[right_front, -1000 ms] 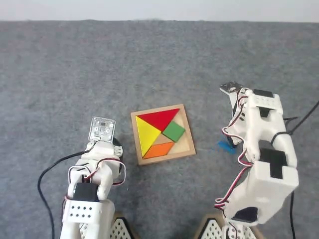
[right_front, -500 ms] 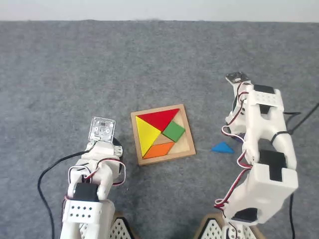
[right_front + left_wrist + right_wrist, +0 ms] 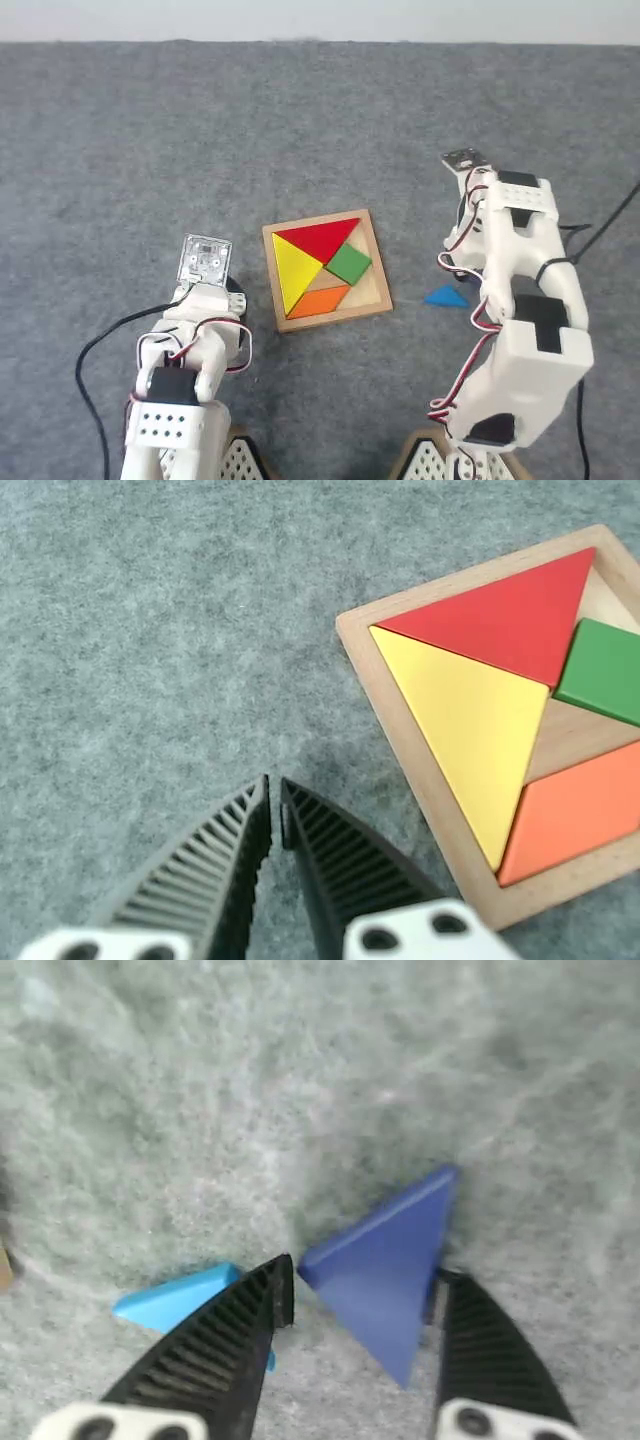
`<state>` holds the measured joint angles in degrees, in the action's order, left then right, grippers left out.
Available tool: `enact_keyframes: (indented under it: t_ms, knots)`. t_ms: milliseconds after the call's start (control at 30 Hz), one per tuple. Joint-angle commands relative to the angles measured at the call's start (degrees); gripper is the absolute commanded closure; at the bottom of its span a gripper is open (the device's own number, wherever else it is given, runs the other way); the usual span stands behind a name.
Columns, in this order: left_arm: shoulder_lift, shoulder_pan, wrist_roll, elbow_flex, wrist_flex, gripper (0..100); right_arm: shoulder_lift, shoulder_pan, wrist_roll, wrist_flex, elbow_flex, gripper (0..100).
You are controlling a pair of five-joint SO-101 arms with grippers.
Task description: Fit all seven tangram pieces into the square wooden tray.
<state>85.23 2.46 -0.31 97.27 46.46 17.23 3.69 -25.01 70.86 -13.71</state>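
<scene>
**R gripper on dark blue triangle, 4 pcs in tray**

Right wrist view: the right gripper (image 3: 365,1285) is grasping the dark blue triangle (image 3: 385,1265). One finger sits at a corner, the other against the opposite edge. The piece looks tilted; can't tell whether it's off the grey felt mat (image 3: 300,1080). The light blue triangle (image 3: 175,1300) lies flat just beside it, partly behind one finger.

High view: the right arm (image 3: 520,290) covers its own gripper and the dark blue pc. The light blue triangle (image 3: 446,296) is on the mat right of the square wooden tray (image 3: 370,288), apart from it, w/ its right tip at the arm. The tray is mid-table and holds 4 pcs:
- red triangle (image 3: 320,238) along the far edge
- yellow triangle (image 3: 290,270) along the left
- green square (image 3: 348,264) toward the right
- orange parallelogram (image 3: 320,300) along the near edge

Bare wood shows down the tray's right side.

Left wrist view: the left gripper (image 3: 275,785) is clenched — only a thin slit between the fingers, nothing in it. It is over the mat left of the tray, near but apart. The tray's right part is cut off here, incl. part of the green square (image 3: 605,670) and the orange parallelogram (image 3: 575,815).

High view again: the left arm (image 3: 190,350) is near-left of the tray, its wrist block hiding the fingers.
</scene>
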Motion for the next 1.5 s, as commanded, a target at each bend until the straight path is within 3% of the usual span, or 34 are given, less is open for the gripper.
enact_keyframes:
  t_ms: [0, 100, 367, 700, 1100, 1467]
  knots:
    - [0.8, 0.2, 0.4, -0.5, 0.3, 98, 0.4, -1.5, 0.8, -0.6, 3.2, 70.2]
    - [0.8, 0.2, 0.4, -0.5, 0.3, 98, 1.3, -1.6, 2.0, -0.7, 3.1, 71.7]
    - [0.8, 0.2, 0.4, -0.5, 0.3, 98, 1.6, -1.2, 4.9, -0.3, 3.3, 89.5]
    - [0.8, 0.2, 0.4, -0.5, 0.3, 98, -8.5, -2.0, 6.3, 1.0, 3.4, 90.8]
    - [0.8, 0.2, 0.4, -0.5, 0.3, 98, -30.5, -20.1, 4.3, 2.0, -8.9, 90.6]
    - [0.8, 0.2, 0.4, -0.5, 0.3, 98, -31.7, -31.3, 4.4, 2.6, -9.1, 90.8]
